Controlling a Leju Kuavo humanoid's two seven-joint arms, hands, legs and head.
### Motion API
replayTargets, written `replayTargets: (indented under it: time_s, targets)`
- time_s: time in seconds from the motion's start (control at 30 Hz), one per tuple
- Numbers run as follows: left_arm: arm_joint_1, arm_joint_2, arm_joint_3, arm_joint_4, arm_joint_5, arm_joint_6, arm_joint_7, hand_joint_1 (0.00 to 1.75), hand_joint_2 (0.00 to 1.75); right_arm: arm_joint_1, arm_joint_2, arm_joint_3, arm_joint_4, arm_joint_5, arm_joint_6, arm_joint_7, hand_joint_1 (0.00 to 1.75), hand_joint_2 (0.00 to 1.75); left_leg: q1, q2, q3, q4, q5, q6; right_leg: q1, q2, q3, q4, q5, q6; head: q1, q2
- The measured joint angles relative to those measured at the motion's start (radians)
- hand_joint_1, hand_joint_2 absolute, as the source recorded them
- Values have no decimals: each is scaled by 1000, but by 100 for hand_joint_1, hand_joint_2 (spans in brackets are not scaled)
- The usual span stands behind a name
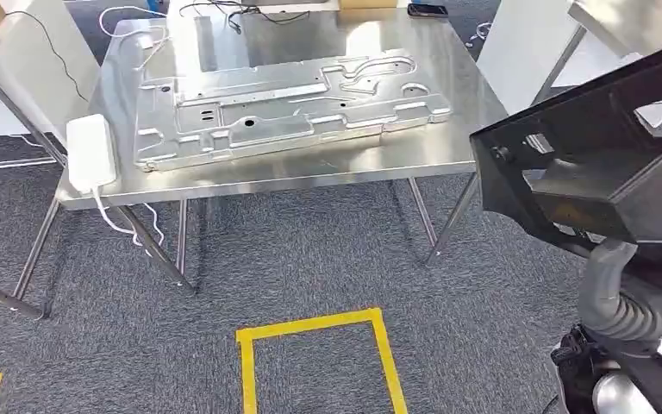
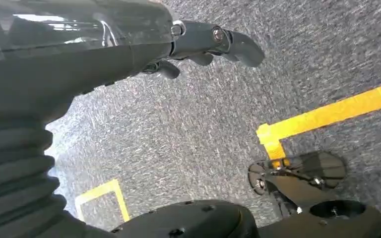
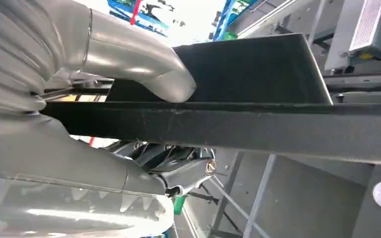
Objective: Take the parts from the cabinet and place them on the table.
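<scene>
A: Right hand point(image 3: 144, 94) first: thumb on 1 face of the black metal part point(image 3: 258, 126), darker fingers under the other, so it's clamped on the part's edge.

B: And in the head view that black part point(image 1: 595, 164) rides high on the right, off to the side of the tabletop point(image 1: 310, 172), over carpet.

A: That's the worry. It's a big, boxy piece held by 1 edge. I'd judge it could twist in the grip or slip on the way over.

B: Left hand?

A: The left hand point(image 2: 213, 47) hangs over the carpet, fingers loosely apart, holding nothing. No help from there.

B: Now the landing zone. A large silver stamped panel point(image 1: 284, 108) covers most of the tabletop.

A: Right, and a white power adapter point(image 1: 92, 152) sits at the near left corner with its cable trailing off. Bare steel is scarce.

B: So setting down could clip the panel, or leave the part overhanging the near edge.

A: Or strike the table leg point(image 1: 452, 216) if it comes in low.
</scene>
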Motion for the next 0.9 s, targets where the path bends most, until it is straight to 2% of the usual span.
replayTargets:
  time_s: [0.03,0.07,0.1,0.17,0.23,0.27,0.33,0.37,0.4,0.43,0.47,0.53,0.6,0.7,0.73,0.77,0.8,0.87,0.9]
  targets:
    - [0,0,0,0,-1,0,0,0,175,-1,0,-1,0,0,0,0,175,175,0,-1,8,0,-7,-5,0,0,34,-84,41,-2,7,0]
    - [0,0,0,0,-2,0,0,0,175,-1,-2,-2,0,1,0,0,175,175,-6,-3,8,0,-11,-12,8,-1,45,-100,21,-2,8,0]
    - [-1,0,0,0,-2,0,0,0,175,-3,-2,-1,-1,1,0,1,175,175,-6,-2,4,1,-13,-17,8,-1,51,-111,13,-4,11,0]
    - [1,0,0,0,-2,0,0,0,175,0,-3,-2,-1,3,0,4,175,175,-6,0,9,-10,-11,-24,10,2,51,-111,10,-9,2,0]
    - [0,0,0,0,-2,0,0,0,175,-1,-3,-2,-1,3,0,5,175,175,-4,3,16,-2,-21,-35,-3,1,65,-122,10,-18,-8,0]
    - [-1,0,0,0,-2,0,0,0,175,-3,-3,-2,-1,3,0,4,175,175,-5,5,-1,41,-44,-34,-2,-1,72,-124,4,-27,-15,0]
    - [0,0,0,0,-1,0,-1,0,175,-4,-3,-2,-1,3,0,5,175,175,-5,5,-84,203,-114,-36,-1,-5,81,-124,-3,-37,-34,0]
    - [0,0,0,0,-1,0,-4,0,175,-4,-3,-2,-1,3,0,5,175,175,-5,5,-123,275,-135,-36,0,-6,84,-124,-6,-38,-36,0]
    - [-4,0,0,0,-1,0,-4,0,175,-4,-3,-2,-1,3,0,6,175,175,-5,6,-154,321,-136,-36,0,-6,89,-123,-10,-39,-39,0]
    - [-5,0,0,0,-2,0,-4,0,175,-4,-3,-1,-1,3,0,6,175,175,-4,6,-153,307,-108,-36,-1,-5,96,-123,-15,-38,-40,0]
    - [-5,0,0,-1,-1,0,-3,0,175,-4,-3,-1,-1,3,0,6,175,175,-3,6,-131,246,-59,-36,-2,-2,105,-123,-20,-37,-43,0]
    - [-4,0,0,0,-2,0,-2,0,175,-5,-3,-2,-1,5,0,6,175,175,-2,6,-62,70,45,-33,-3,1,126,-123,-33,-31,-48,0]
    - [-2,0,0,1,-2,1,-1,0,175,-7,-3,-2,-1,5,0,6,175,175,-9,5,-38,13,28,-26,5,4,122,-120,-41,-18,-53,0]
    - [-1,0,0,1,-2,2,-3,0,175,-7,-3,-2,-1,5,-1,7,175,175,-11,3,-44,13,24,-13,0,2,125,-135,-39,-5,-48,0]
    - [-2,0,0,1,-2,3,-3,0,175,-6,-3,-3,-1,6,-1,8,175,175,-2,3,-34,1,28,-5,3,2,125,-133,-47,0,-46,0]
    - [-2,0,0,1,-2,3,-3,0,175,-7,-3,-3,-2,5,-1,7,175,175,-3,4,-27,-3,25,0,3,0,116,-104,-61,0,-42,0]
    - [-2,0,0,1,-2,3,-3,0,175,-10,-4,-4,-2,5,-1,7,175,175,-3,5,-24,-3,23,3,4,0,81,-40,-91,1,-33,0]
    - [-1,0,0,1,-2,3,-3,0,175,-8,-5,-7,-2,5,-1,6,175,175,-4,6,-22,-3,18,9,4,0,-16,122,-146,2,-22,0]
    - [-1,0,0,1,-2,3,-3,0,175,-7,-5,-7,-1,5,-1,7,175,175,-4,6,-20,-3,15,10,4,0,-53,173,-150,2,-18,0]
